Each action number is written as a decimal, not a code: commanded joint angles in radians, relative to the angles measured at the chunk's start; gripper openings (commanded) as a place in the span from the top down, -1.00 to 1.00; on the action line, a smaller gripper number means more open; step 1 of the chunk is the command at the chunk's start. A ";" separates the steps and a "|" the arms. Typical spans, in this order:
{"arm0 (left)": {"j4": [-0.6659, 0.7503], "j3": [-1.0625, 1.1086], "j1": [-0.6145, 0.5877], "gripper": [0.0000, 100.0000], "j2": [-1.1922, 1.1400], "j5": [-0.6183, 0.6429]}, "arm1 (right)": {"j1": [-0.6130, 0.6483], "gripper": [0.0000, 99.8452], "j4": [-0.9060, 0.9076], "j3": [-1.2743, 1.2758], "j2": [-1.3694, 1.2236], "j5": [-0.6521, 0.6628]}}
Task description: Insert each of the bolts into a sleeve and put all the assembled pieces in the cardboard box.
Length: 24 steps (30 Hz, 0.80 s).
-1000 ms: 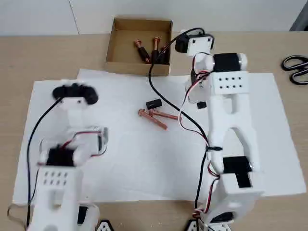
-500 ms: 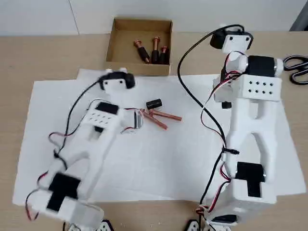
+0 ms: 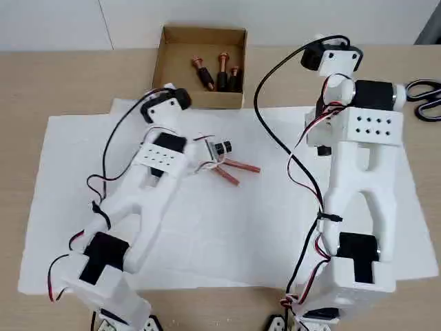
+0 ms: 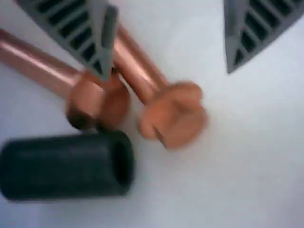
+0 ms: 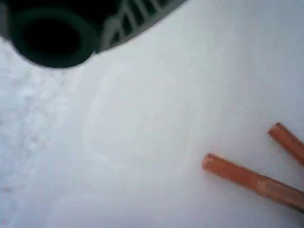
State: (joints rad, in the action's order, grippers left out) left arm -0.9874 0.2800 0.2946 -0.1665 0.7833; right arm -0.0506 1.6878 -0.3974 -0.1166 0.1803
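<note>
The left gripper (image 4: pixel 168 71) hangs low over the middle of the white paper sheet (image 3: pixel 227 234), its two grey ribbed fingers (image 4: pixel 80 28) spread wide and grasping nothing. Directly beneath the gap lie two copper-coloured metal bolts. The head of one bolt (image 4: pixel 173 116) sits between the fingers, and the head of the other bolt (image 4: pixel 97 99) lies just under one fingertip. The two shafts fan apart from their heads in a V. A short black cylindrical sleeve (image 4: pixel 66 164) lies on its side just beside both bolt heads, outside the fingers' span, with its open end showing. The right gripper (image 3: pixel 321 141) is toward the sheet's far right corner, well apart from the bolts, and is clenched on a second black sleeve (image 5: pixel 52 40) held above the paper. Beyond the sheet's far edge stands the open brown cardboard box (image 3: pixel 162 69), which holds three bolt-and-sleeve pieces (image 3: pixel 222 69) against its right wall.
</note>
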 commanded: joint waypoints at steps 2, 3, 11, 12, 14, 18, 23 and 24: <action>0.021 -0.045 0.052 0.70 0.008 0.012 | -0.007 0.99 0.004 -0.003 0.056 -0.011; 0.021 -0.045 0.061 0.70 0.008 0.012 | -0.007 0.99 0.004 -0.003 0.056 -0.011; 0.021 -0.044 0.061 0.70 -0.015 0.083 | -0.007 0.99 0.004 -0.003 0.056 -0.011; 0.025 -0.047 0.063 0.70 -0.031 0.083 | -0.007 0.99 0.004 -0.003 0.056 -0.011; 0.051 -0.047 0.063 0.70 -0.072 0.083 | -0.007 0.99 0.004 -0.003 0.056 -0.011; 0.063 -0.054 0.063 0.70 -0.124 0.087 | -0.008 0.99 0.004 -0.002 0.056 -0.011; 0.060 -0.061 0.061 0.72 -0.120 0.124 | -0.008 0.99 0.004 -0.002 0.056 -0.011; 0.060 -0.061 0.061 0.77 -0.120 0.124 | -0.008 0.99 0.004 -0.002 0.056 -0.011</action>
State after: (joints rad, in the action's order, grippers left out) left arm -0.9398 0.2570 0.3575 -0.2923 0.8999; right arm -0.0506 1.6878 -0.3959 -0.1166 0.1803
